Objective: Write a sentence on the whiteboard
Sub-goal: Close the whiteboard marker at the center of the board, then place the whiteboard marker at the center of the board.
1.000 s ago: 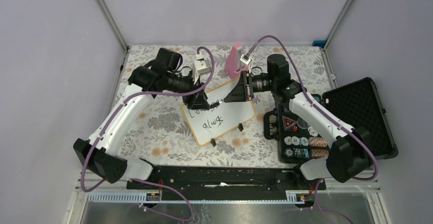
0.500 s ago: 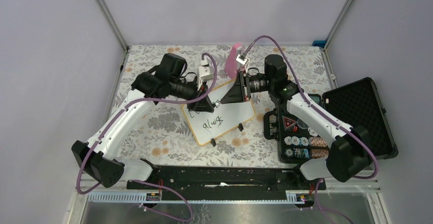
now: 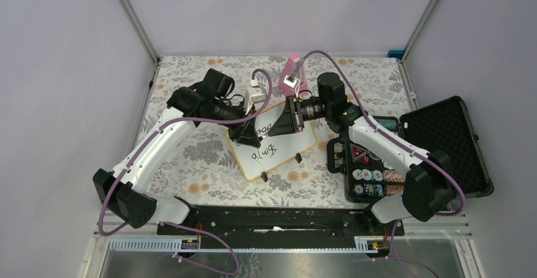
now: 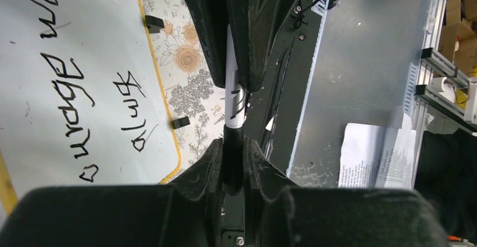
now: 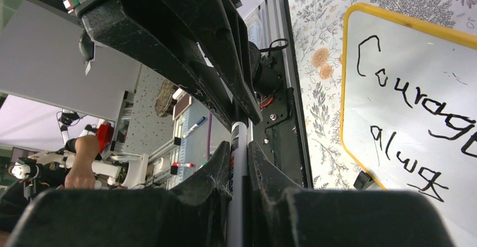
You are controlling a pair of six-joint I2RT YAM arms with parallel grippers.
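Left gripper (image 4: 233, 152) is closed in since a second ago, clamped on marker (image 4: 233, 98) also clamped by right gripper (image 5: 238, 152); handover is presumed, sentence (image 4: 76, 86) looks written on whiteboard (image 3: 288, 144) beneath both.

**A:** Where does the top view sit?

**B:** High, above and behind the arm bases. It looks down over the whole table (image 3: 190, 157), far enough back to take in both arms and the whiteboard (image 3: 288, 140).

**A:** And the wrist cameras?

**B:** Each sits just behind its own tool and looks along the fingers from very close. Both views are rolled sideways. The left tool (image 4: 232, 146) and the right tool (image 5: 239, 146) face each other along one marker (image 4: 230, 61), so each view shows the opposite fingers.

**A:** What do they share?

**B:** All three show the whiteboard. Both wrist views also catch the table's near edge.
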